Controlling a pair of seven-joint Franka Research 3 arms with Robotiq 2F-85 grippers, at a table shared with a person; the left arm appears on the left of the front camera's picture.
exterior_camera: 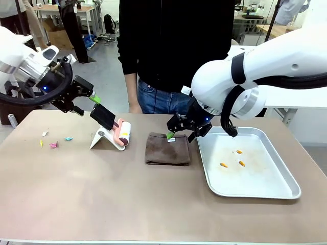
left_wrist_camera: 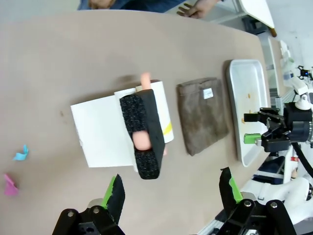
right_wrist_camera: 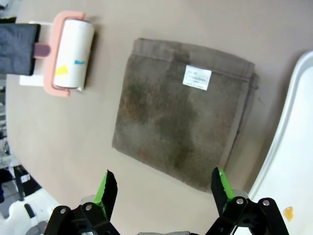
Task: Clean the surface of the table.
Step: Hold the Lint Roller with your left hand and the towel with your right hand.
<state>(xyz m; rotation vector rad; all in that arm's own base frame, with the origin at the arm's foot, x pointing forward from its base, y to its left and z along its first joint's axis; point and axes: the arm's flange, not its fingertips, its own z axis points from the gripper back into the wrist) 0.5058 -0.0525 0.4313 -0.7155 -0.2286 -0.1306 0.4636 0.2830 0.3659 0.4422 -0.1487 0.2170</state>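
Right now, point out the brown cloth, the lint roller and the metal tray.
brown cloth (right_wrist_camera: pixel 181 117), right wrist view, middle of fabric
lint roller (right_wrist_camera: pixel 74 40), right wrist view, white roll
metal tray (exterior_camera: pixel 260 179), front view, bare floor

You are working in a robotics lab: a white left arm (exterior_camera: pixel 23 58) and right arm (exterior_camera: pixel 286 56) flank the tan table (exterior_camera: pixel 102 204). Behind the person (exterior_camera: pixel 173 46) lie a bare grey floor (exterior_camera: pixel 104 71), a cardboard box (exterior_camera: pixel 60 37) and a wooden bench (exterior_camera: pixel 53 8) with gear.
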